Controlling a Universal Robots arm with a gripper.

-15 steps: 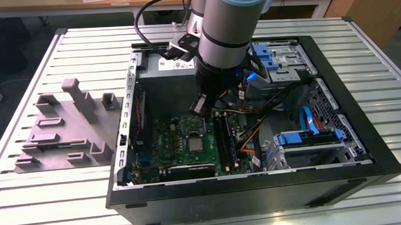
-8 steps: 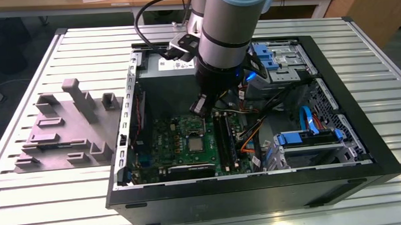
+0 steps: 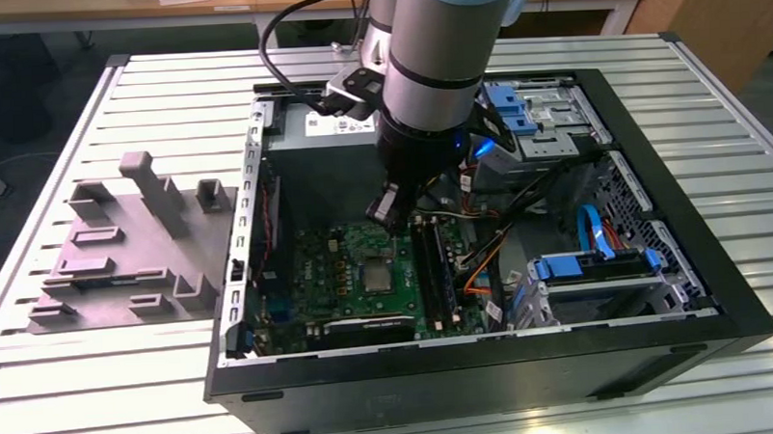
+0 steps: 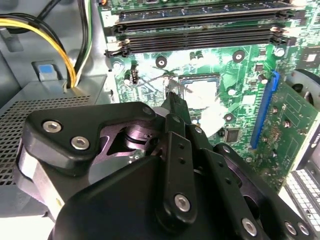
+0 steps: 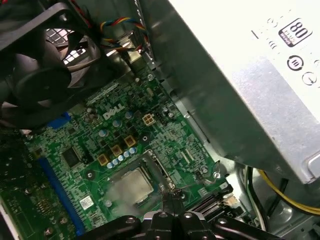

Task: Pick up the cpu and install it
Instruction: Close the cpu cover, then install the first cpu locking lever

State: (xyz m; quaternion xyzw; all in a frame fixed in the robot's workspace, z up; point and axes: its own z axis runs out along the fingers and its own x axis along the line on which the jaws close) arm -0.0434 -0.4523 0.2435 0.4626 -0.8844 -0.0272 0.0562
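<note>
We see one cpu [image 5: 131, 186] seated in the socket [image 5: 150, 165] on one motherboard [image 5: 95, 145]. Gripper [image 5: 172, 196] hovers beside it, fingers together, holding nothing.

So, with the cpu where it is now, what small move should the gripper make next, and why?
Probably a small move down and toward the cpu. In the first wrist view the cpu seems to lie flat inside the socket, and the gripper stands at the socket's edge beside it. That move might close the frame over the cpu.
</note>
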